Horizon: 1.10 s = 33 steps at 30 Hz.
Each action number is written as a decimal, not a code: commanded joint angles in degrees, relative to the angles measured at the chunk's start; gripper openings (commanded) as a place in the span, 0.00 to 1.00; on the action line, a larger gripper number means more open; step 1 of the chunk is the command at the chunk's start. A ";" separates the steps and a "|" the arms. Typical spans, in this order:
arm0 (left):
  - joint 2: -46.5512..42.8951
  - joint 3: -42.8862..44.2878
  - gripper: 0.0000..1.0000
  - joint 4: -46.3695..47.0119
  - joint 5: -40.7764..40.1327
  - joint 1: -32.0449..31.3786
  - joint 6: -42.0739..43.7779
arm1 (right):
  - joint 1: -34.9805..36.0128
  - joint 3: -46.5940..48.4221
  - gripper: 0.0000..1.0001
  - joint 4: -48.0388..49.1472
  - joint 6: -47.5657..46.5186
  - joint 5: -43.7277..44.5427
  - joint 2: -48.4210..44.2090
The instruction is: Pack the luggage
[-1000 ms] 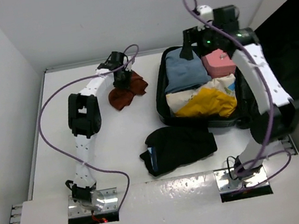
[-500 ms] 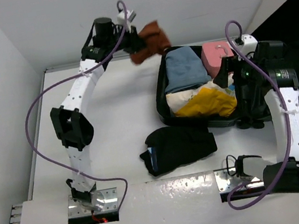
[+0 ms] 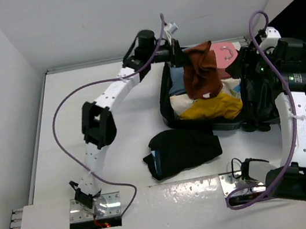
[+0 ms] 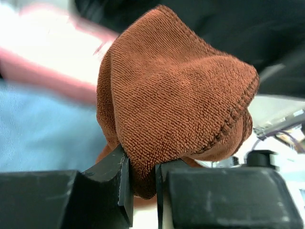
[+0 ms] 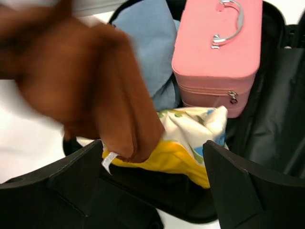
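The luggage [image 3: 165, 97] lies open at the right of the table, its lid [image 3: 304, 36] raised against the right wall. Inside are a blue garment [image 5: 147, 43], a pink case [image 3: 224, 52] and a yellow and white cloth [image 3: 213, 104]. My left gripper [image 3: 181, 57] is shut on a brown towel [image 3: 200, 71], which hangs above the open luggage. In the left wrist view the towel [image 4: 176, 95] bulges out from between the fingers [image 4: 119, 183]. My right gripper [image 5: 155, 176] stands open over the luggage's near right side, nothing between its fingers, the brown towel [image 5: 95, 81] swinging just before it.
A folded black garment [image 3: 182, 149] lies on the white table [image 3: 117, 144] in front of the luggage. Walls close in the table at the left and back.
The left arm has swung right, carrying the brown towel from the table's far middle to above the open luggage. The right arm has drawn back from the pink case.
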 commanded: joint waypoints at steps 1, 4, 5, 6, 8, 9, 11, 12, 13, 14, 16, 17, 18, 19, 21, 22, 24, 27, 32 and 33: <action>9.02 2.09 0.01 -3.77 -0.43 0.41 -5.24 | 0.12 1.46 0.83 5.41 4.16 -3.02 2.44; 11.76 -0.54 0.17 -6.51 -1.65 -0.12 -2.87 | 2.40 2.51 0.76 8.93 6.01 -4.96 5.52; 11.76 -1.33 0.30 -7.99 -2.53 -0.64 -1.30 | 5.54 2.78 0.74 9.81 6.36 -4.96 6.23; 10.72 -2.64 0.38 -9.05 -5.15 -1.17 2.72 | 6.70 3.30 0.71 11.64 6.27 -4.87 8.84; 8.52 -4.58 0.55 -9.06 -7.88 -1.18 6.00 | 12.20 4.53 0.70 12.27 5.31 -3.12 10.71; 7.29 -6.16 0.60 -9.06 -9.64 -1.70 8.54 | 13.55 4.89 0.70 13.49 4.87 -2.51 13.85; 3.78 -7.31 0.73 -9.06 -10.88 -1.70 11.01 | 19.15 5.33 0.70 15.78 4.08 1.53 16.59; 2.28 -9.32 0.79 -9.06 -12.71 -1.18 12.33 | 20.32 5.59 0.69 16.84 4.08 3.81 18.78; 0.70 -10.73 0.83 -9.06 -12.73 -0.39 12.86 | 22.07 6.81 0.68 16.67 4.08 6.61 21.06; -2.97 -12.31 1.00 -6.63 -12.73 0.14 12.87 | 22.96 8.04 0.68 16.67 3.90 9.25 22.22; -7.03 -16.34 1.00 -4.33 -13.61 1.02 14.44 | 25.25 9.19 0.64 15.71 3.38 12.94 25.99; -10.61 -17.06 1.00 -3.80 -14.31 1.72 15.15 | 25.69 9.72 0.64 15.10 2.50 15.40 26.88; -12.30 -17.07 1.00 -3.79 -15.01 1.72 16.55 | 26.65 10.07 0.62 14.39 2.15 16.04 29.50; -14.06 -18.64 1.00 -3.79 -17.19 2.51 16.56 | 26.75 10.16 0.61 11.78 1.97 16.65 30.66; -19.23 -20.14 1.00 -3.79 -19.40 4.09 18.31 | 26.84 9.64 0.59 9.65 2.05 18.68 33.02; -20.92 -21.97 1.00 -4.66 -19.41 5.58 19.36 | 27.01 9.20 0.59 9.03 2.05 19.64 34.43; -23.91 -23.48 1.00 -8.85 -16.53 7.08 25.74 | 27.01 7.36 0.58 8.33 0.92 20.35 36.89; -29.79 -28.48 1.00 -20.25 -10.29 8.40 36.73 | 26.93 5.60 0.58 7.36 -0.14 21.06 38.49; -46.90 -51.58 1.00 -26.82 -12.37 5.52 57.49 | 25.43 5.15 0.77 6.74 1.69 11.00 33.32; -49.21 -54.83 1.00 -26.82 -13.43 4.20 59.95 | 25.00 7.24 0.80 6.30 2.14 9.56 32.35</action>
